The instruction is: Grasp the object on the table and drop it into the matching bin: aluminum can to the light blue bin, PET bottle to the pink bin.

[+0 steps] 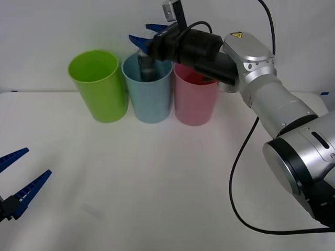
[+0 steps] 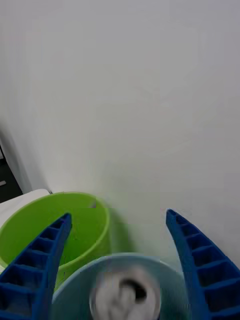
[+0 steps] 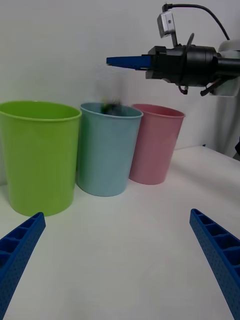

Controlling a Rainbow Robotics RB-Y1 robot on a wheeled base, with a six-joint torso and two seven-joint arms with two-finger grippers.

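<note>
The silver-grey aluminum can [image 1: 145, 65] is in the mouth of the light blue bin [image 1: 152, 99], its top still level with the rim, free of any finger. In the right wrist view the can [image 2: 125, 297] is a blurred grey disc inside the light blue bin [image 2: 150, 262]. My right gripper [image 1: 140, 32] hangs open just above that bin, its fingers spread on either side of the can [image 2: 119, 215]. The pink bin [image 1: 194, 102] stands right of the blue one. My left gripper [image 1: 37, 161] waits open well above the table [image 1: 157, 183] at the near left.
A lime green bin [image 1: 99, 86] stands left of the light blue bin, the three in a row against the white back wall. From the left wrist view the bins [image 3: 105, 150] stand ahead with bare tabletop [image 3: 120, 240] before them. My right arm's black cable [image 1: 238, 172] loops down at the right.
</note>
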